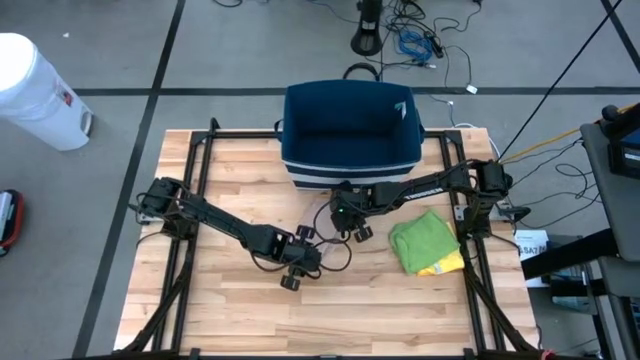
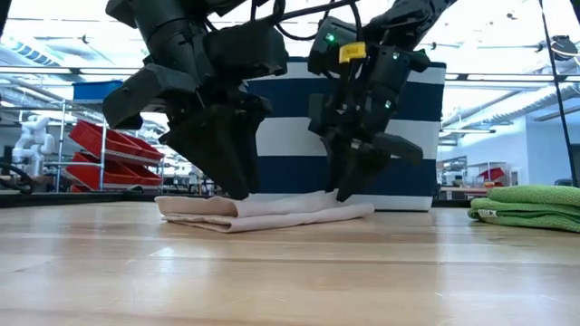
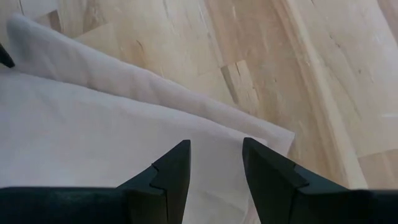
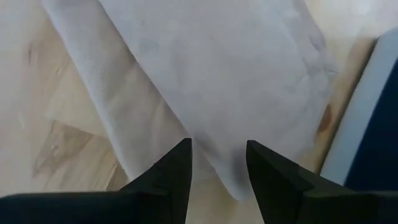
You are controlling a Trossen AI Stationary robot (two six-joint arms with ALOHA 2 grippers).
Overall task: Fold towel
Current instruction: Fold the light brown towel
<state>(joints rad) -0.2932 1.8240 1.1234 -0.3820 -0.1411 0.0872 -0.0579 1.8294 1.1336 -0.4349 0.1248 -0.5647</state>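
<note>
My left gripper [image 3: 216,165] and right gripper [image 4: 219,165] hover with jaws parted, gripping nothing, over the soft, cream towel [image 2: 272,211], folded flat, lengthwise along the wooden table [image 2: 290,272] before the striped bin [image 2: 299,136].

Pale beige towel [image 2: 272,213], navy-and-white striped bin [image 2: 299,145], green cloths [image 1: 425,240].

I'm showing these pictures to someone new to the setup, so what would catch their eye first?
Probably the two dark arms meeting mid-table, the left gripper and right gripper both open just above a pale folded towel. Behind them stands a big navy bin with white stripes at the table's far edge. A bright green cloth lies folded on the right side of the table, with something yellow under it.
</note>
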